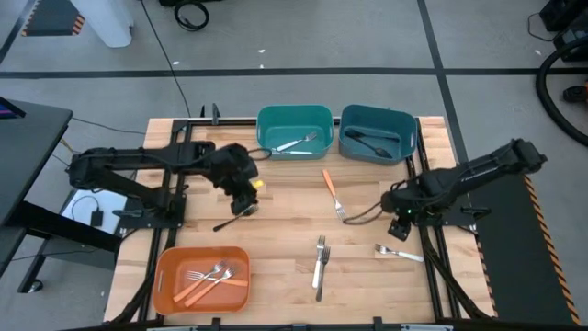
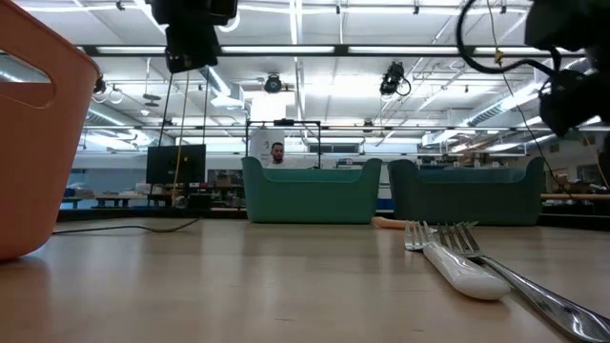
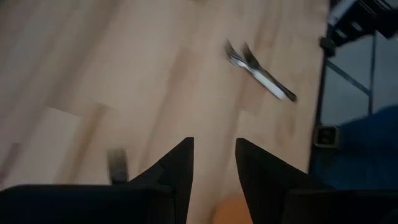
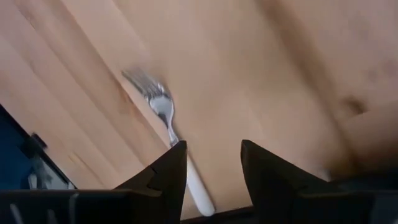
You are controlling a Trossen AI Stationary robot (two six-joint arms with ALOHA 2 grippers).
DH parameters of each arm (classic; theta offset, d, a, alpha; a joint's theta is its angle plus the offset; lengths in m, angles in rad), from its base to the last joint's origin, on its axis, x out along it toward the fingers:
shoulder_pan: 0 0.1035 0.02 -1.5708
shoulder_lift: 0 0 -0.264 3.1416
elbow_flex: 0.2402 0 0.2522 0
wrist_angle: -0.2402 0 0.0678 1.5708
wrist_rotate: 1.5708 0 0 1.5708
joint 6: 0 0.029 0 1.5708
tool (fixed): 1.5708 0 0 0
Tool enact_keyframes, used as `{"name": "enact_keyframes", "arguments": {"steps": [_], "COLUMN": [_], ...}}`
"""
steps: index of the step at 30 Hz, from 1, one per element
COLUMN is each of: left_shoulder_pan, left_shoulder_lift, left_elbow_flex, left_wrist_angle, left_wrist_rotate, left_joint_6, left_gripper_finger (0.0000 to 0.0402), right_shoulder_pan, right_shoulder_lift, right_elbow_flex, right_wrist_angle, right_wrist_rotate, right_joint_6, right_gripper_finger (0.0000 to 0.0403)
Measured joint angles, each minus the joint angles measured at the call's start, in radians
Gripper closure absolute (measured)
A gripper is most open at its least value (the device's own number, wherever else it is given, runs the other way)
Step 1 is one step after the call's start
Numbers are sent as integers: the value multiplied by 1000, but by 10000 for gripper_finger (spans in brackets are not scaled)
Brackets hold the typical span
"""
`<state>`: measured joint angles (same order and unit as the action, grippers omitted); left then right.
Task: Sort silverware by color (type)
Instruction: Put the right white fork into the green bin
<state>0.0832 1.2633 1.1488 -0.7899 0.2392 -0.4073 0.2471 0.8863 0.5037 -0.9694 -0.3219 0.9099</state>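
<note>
My left gripper (image 1: 243, 204) hovers open over the left middle of the table; a black-handled fork (image 1: 223, 224) lies just beside it on the near side. In the left wrist view nothing sits between the fingers (image 3: 214, 163). My right gripper (image 1: 399, 217) is open above the right side. A white-handled fork (image 4: 166, 121) lies flat on the wood below it, its handle (image 4: 199, 190) running in under the gap (image 4: 213, 163). An orange-handled fork (image 1: 331, 189) lies mid-table. Two more forks (image 1: 320, 262) rest toward the near edge, and a white one (image 1: 397, 251) lies to their right.
A teal bin (image 1: 294, 118) at the far edge holds a white fork; the bluer bin (image 1: 378, 119) beside it holds black utensils. An orange bin (image 1: 200, 292) at the near left holds orange-handled forks. Bare wood lies between the bins. A person shows far behind the table (image 2: 276, 152).
</note>
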Motion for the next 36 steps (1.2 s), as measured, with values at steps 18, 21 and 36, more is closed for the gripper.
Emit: {"name": "enact_keyframes", "arguments": {"steps": [18,21,36], "left_shoulder_pan": [141,140,137], "left_shoulder_lift": [0,0,0], "left_elbow_flex": [0,0,0], "left_wrist_angle": [0,0,-1], "left_wrist_rotate": [-1,0,-50], "left_joint_6": [139,127,110], "left_gripper_finger": [274,274,274], "right_shoulder_pan": [375,403,469], "right_shoulder_lift": [294,340,457], "right_elbow_flex": [-27,-27,-9], "right_wrist_angle": [216,290,295], "right_wrist_rotate": [58,48,186], "right_joint_6": [197,196,370], "right_gripper_finger": [245,245,275]}}
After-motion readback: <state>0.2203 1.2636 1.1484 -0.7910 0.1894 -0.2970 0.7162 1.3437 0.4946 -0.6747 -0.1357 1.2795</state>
